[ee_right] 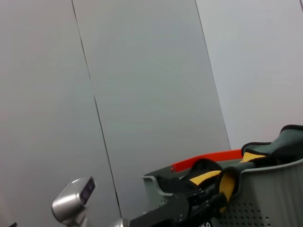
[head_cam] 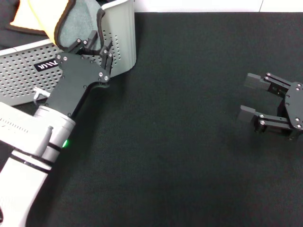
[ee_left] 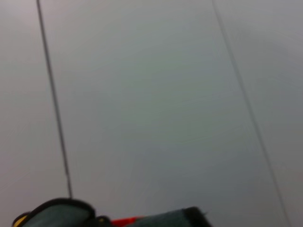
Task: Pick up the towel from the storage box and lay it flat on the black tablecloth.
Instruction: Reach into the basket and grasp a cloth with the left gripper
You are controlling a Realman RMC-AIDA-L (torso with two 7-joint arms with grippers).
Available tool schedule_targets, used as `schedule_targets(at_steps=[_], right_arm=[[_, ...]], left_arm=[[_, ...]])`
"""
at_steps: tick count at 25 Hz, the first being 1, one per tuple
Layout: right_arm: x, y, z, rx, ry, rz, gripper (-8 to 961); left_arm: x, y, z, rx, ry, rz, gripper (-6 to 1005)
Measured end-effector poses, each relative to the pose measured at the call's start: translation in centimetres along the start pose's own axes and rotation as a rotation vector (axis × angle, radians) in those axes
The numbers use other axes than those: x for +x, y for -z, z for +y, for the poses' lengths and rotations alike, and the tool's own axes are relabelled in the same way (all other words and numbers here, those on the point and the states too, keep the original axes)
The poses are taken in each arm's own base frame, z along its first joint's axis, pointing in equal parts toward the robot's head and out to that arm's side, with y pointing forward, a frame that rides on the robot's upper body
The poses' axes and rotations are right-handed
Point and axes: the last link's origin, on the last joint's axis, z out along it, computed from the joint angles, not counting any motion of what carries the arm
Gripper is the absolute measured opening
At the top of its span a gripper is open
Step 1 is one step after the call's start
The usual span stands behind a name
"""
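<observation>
The left gripper point(head_cam: 97, 45) is up at the rim of the storage box point(head_cam: 118, 33), closing on the towel point(head_cam: 57, 16), which still hangs over the box. The open black tablecloth point(head_cam: 180, 132) lies to the robot's right of the box, so the cloth must travel that way. The right gripper point(head_cam: 251, 97), fingers apart, hovers well away over the tablecloth.

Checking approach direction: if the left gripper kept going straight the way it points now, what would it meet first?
The left gripper points into the storage box and sits at the towel, so the towel comes first, though depth is unclear.
</observation>
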Motion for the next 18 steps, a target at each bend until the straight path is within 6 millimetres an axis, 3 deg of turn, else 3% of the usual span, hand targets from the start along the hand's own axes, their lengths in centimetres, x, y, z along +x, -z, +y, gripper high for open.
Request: schedule_targets(at_steps=[3,14,18], right_arm=[[0.00,0.00,0.01,-0.001,0.000,0.000,869],[-0.01,0.03,0.10,-0.004,-0.001,-0.003,868],[-0.04,-0.01,0.08,-0.006,0.000,-0.003,868]], left_arm=[[-0.05,-0.37,0.04,0.021,0.016,-0.009,285],[0.03,-0.11,0.47,-0.004,0.027,-0.003,247],[0.29,-0.08,0.33,-0.003,0.042,0.017,93]])
